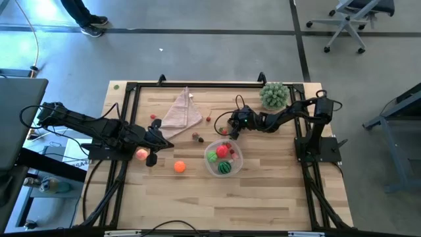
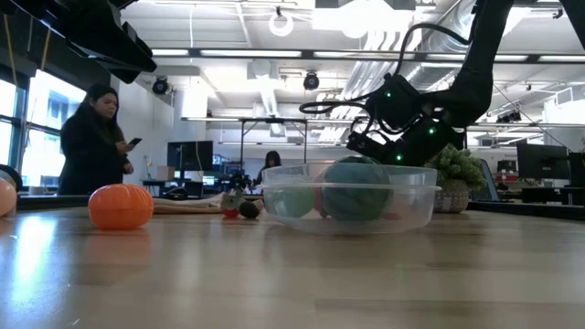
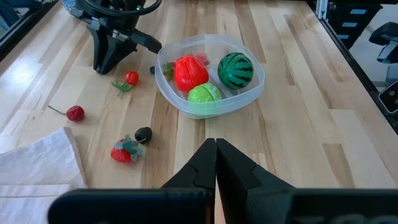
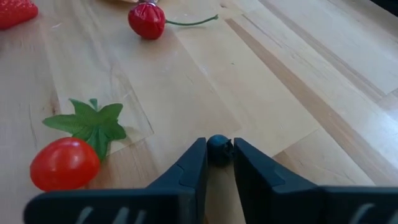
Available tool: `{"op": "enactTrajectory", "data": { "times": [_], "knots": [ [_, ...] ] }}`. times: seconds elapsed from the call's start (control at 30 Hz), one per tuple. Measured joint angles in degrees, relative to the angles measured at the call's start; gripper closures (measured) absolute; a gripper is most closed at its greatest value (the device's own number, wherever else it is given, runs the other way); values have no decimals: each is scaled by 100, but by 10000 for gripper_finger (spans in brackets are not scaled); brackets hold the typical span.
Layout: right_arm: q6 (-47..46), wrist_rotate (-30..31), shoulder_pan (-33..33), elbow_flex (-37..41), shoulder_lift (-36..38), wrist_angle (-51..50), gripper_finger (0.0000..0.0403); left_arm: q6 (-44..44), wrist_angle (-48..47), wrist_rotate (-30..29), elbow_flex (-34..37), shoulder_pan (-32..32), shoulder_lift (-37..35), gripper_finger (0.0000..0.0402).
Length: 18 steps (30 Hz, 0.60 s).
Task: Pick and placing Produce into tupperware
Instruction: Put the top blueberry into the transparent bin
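Note:
The clear tupperware (image 1: 238,160) (image 3: 249,96) stands right of the table's middle and holds a red apple (image 3: 189,71), a green apple (image 3: 204,94) and a striped melon (image 3: 236,70). Just beyond its far rim, my right gripper (image 1: 230,131) (image 4: 218,157) is shut on a tiny dark berry (image 4: 218,148). A red tomato with a green leaf (image 4: 64,163) and a cherry (image 4: 147,20) lie on the wood nearby. My left gripper (image 1: 166,143) (image 3: 216,152) hangs shut with nothing in it at the left, above a pink peach (image 1: 142,154). An orange (image 1: 179,167) rests toward the near edge. My right gripper pinches the tiny dark berry by its two opposite sides (image 4: 218,144), right at its fingertips. The fingers slant down from the table's right side. The berry sits low against the wooden top; whether it is lifted clear I cannot tell.
A folded pink cloth (image 1: 181,112) lies at the far left and a bushy green plant (image 1: 274,95) stands at the far right corner. A strawberry and a dark berry (image 3: 132,144) lie between cloth and tub. A person (image 2: 91,137) stands beyond the table.

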<state>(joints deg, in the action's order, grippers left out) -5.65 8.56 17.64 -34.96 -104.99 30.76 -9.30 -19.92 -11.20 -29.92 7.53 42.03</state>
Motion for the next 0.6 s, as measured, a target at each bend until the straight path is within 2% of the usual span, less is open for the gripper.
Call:
{"op": "enactTrajectory", "data": {
  "times": [0.6],
  "knots": [
    [-3,19,-1,21,33,284,352,0,0,2,-1,0,1,401]
  ]
}}
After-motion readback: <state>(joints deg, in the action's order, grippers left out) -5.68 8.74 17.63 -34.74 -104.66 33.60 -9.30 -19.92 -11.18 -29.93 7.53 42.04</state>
